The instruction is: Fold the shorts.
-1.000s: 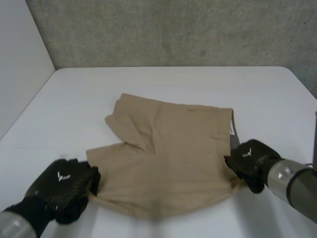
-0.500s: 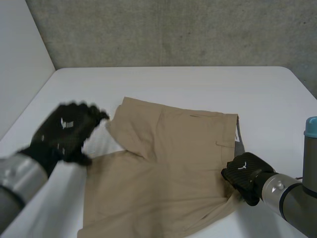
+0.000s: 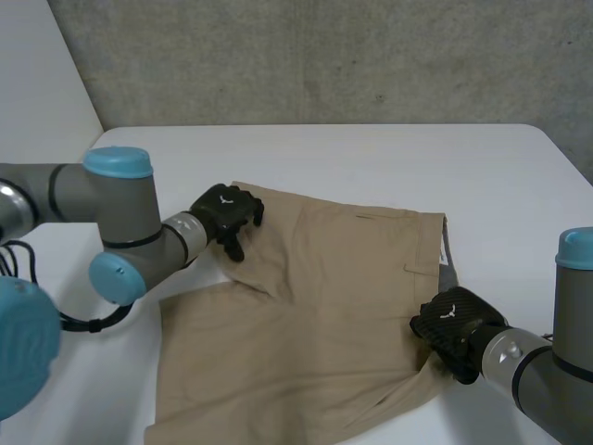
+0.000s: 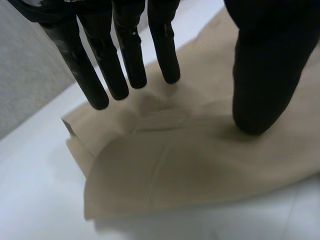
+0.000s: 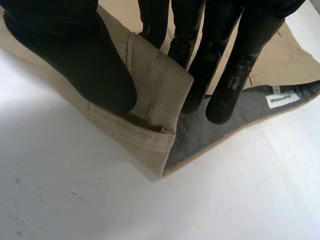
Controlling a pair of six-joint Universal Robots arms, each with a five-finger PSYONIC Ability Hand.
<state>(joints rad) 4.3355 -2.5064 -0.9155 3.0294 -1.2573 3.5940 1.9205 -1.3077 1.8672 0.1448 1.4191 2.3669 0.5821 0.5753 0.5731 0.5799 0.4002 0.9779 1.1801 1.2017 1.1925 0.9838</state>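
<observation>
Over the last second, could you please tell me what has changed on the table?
The left hand left the near left corner of the shorts and swung to the far leg, where its thumb now presses the cloth. The shorts' near edge slid toward the robot. The right hand still pinches the waistband.

Tan shorts (image 3: 315, 306) lie spread on the white table (image 3: 371, 158).
</observation>
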